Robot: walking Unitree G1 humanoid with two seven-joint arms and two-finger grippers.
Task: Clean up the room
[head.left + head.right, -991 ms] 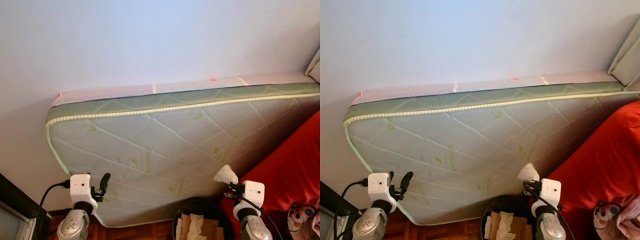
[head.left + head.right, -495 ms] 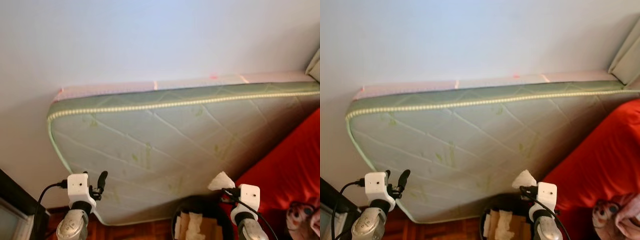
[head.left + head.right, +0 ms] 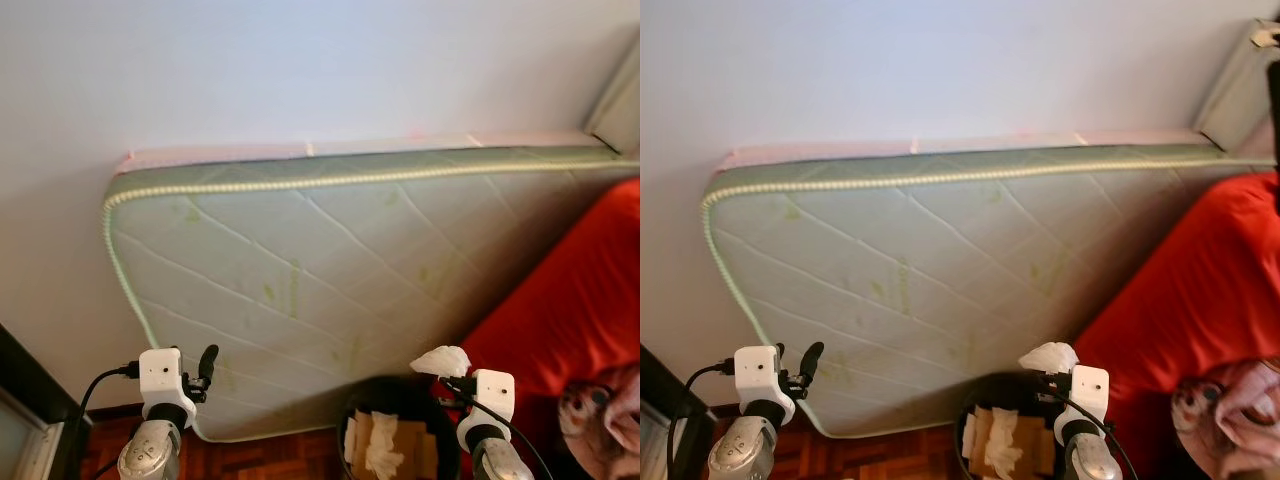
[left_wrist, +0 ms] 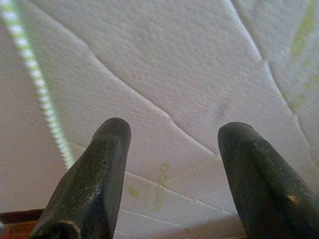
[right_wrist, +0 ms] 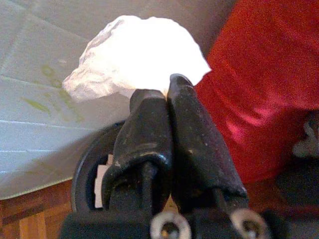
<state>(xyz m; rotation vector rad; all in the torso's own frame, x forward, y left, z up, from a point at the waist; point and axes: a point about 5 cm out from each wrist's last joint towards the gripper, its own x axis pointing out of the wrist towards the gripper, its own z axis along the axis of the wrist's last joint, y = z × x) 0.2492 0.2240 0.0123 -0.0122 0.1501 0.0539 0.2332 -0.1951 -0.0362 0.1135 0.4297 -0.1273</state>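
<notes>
Left hand [image 4: 172, 164] spread wide, empty, idle before the pale green quilted mattress [image 3: 330, 290] propped on the wall. Right hand [image 5: 167, 102] pinches a crumpled white tissue [image 5: 137, 57], raised just right of the round black bin [image 3: 985, 400] of paper scraps, likely for dropping in.

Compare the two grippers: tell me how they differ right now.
The right gripper is shut on a crumpled white tissue; the left gripper is open and holds nothing. The right one is by the black bin; the left faces the mattress. Both have black fingers.
</notes>
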